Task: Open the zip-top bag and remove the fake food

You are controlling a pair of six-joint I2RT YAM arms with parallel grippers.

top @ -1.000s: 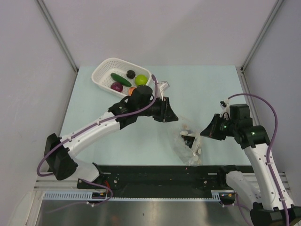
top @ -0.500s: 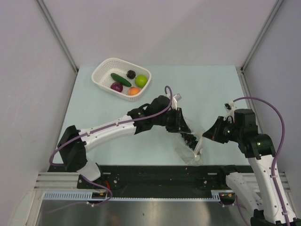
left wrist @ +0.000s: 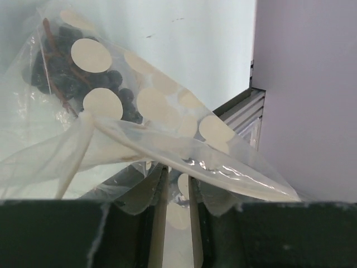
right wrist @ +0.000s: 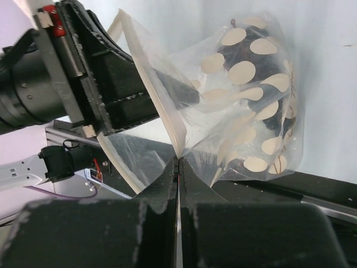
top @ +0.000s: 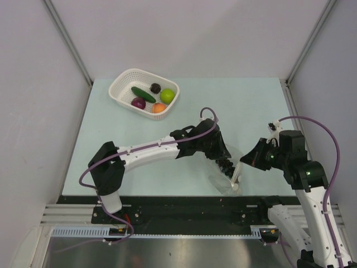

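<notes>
A pale green table (top: 251, 106) carries everything. The left arm (top: 150, 152) stretches across it to the zip-top bag (top: 215, 177), which lies crumpled near the front edge, well apart from the white basket (top: 120, 84) at the back left. The right fingers (right wrist: 178, 170) are clenched on the bag's lip. The left fingers (left wrist: 159, 195) stand close together inside the bag's open mouth. Dark grapes (left wrist: 53, 72) sit inside the bag. In the basket lie a cucumber (top: 143, 94), a green ball (top: 167, 95), an orange fruit (top: 159, 108) and a purple piece (top: 138, 103).
</notes>
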